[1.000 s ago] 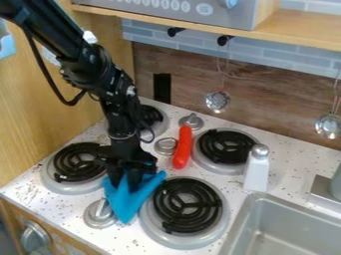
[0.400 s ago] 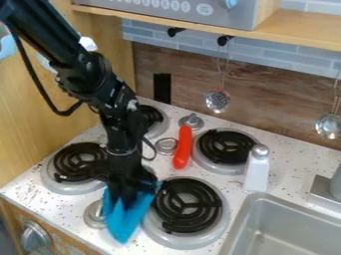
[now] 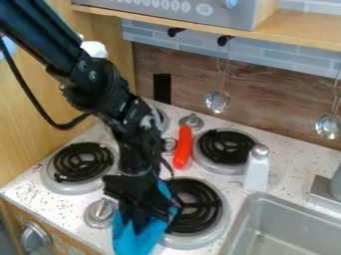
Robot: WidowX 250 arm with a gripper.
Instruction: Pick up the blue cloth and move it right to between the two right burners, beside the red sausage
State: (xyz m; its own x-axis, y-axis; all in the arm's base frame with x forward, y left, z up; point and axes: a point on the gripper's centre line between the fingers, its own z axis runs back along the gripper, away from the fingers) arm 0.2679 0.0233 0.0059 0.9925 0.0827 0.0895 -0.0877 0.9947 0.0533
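Half over the near burner's (image 3: 221,219) left rim, holds a blue cloth (image 3: 135,243) bunched in the black gripper (image 3: 132,219), just right of the near knob (image 3: 100,212). Could slip if pinched too thinly, or snag if dragged low. Has speckled white stovetop (image 3: 293,164) below, grey sink (image 3: 276,216) right, brown backsplash (image 3: 183,74) far.

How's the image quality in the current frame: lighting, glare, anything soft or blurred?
Camera view: lighting even and fairly bright, no deep shadow over the stovetop; small bright glints on the hanging strainer and ladle; fine detail soft throughout, front panel markings not legible; black pincer low in contrast, its edges hard to separate against the black burner.
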